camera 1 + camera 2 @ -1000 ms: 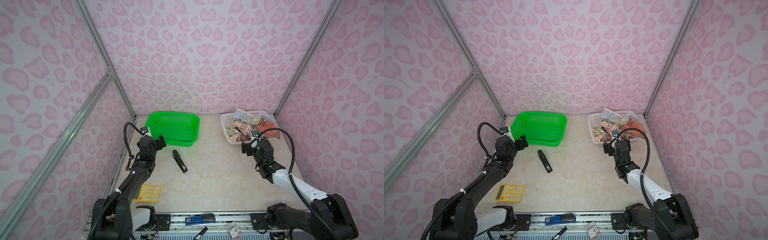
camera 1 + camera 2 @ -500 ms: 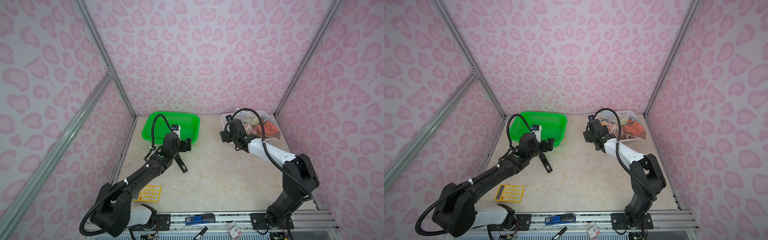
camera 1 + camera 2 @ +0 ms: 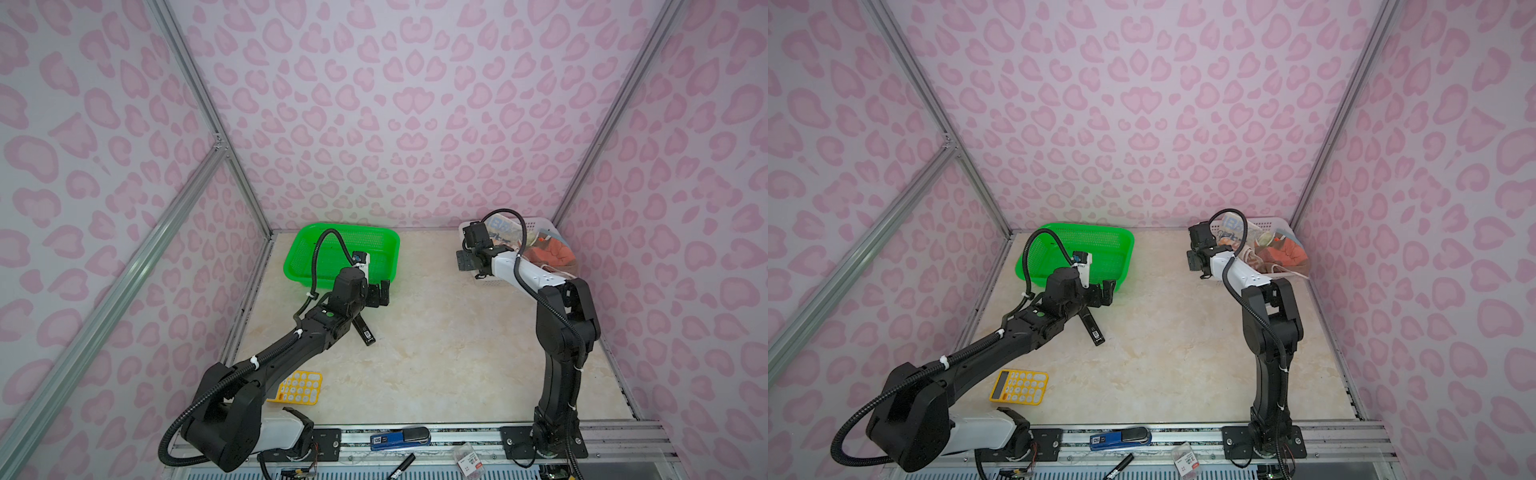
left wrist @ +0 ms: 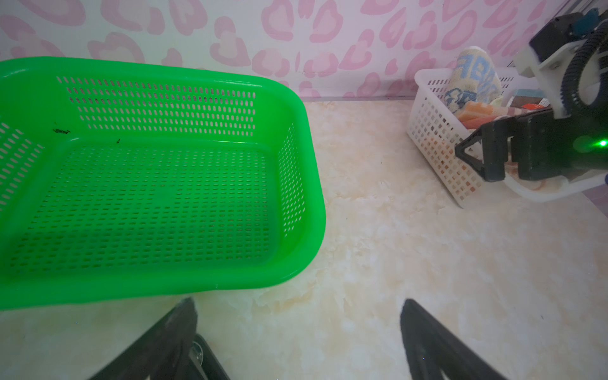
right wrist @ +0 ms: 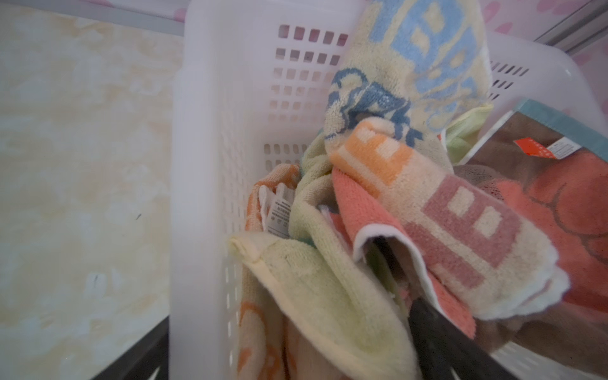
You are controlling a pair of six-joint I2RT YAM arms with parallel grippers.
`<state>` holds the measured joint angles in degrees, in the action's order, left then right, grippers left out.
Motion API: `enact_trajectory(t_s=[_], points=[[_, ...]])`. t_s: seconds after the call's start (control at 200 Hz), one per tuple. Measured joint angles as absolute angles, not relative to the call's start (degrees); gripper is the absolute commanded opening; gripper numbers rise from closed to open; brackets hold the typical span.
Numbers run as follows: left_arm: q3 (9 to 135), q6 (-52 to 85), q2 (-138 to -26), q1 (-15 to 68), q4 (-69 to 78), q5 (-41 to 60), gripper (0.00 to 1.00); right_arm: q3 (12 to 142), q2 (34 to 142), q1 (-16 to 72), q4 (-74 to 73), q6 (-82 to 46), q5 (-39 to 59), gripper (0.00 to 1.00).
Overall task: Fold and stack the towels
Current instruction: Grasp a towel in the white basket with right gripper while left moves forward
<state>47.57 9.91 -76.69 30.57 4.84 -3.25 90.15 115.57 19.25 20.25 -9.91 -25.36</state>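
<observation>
right gripper (image 3: 466, 262) is spread wide, straddling one wall of the white basket (image 5: 204, 164). one finger is outside and the other is poked in under a fold of the towels (image 5: 427, 210), pinching nothing. the towels lie crumpled in that basket at the back right. left gripper (image 4: 296, 329) is spread too and empty, over bare table just beside the green basket (image 4: 164, 289).

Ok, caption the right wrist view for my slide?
Open right claw astride the white basket wall, one side among crumpled towels.
</observation>
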Motion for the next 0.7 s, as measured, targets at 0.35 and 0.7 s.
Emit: enact_trajectory(t_s=[0.35, 0.7], points=[[47.79, 9.78, -76.99, 31.24, 4.19, -3.75, 0.98, 92.88, 111.74, 15.33, 21.08, -7.16, -20.05, 1.0], [48.97, 9.28, -77.06, 31.4, 3.7, -3.29, 0.98, 90.24, 104.81, 10.83, 23.18, -9.37, -20.14, 0.86]])
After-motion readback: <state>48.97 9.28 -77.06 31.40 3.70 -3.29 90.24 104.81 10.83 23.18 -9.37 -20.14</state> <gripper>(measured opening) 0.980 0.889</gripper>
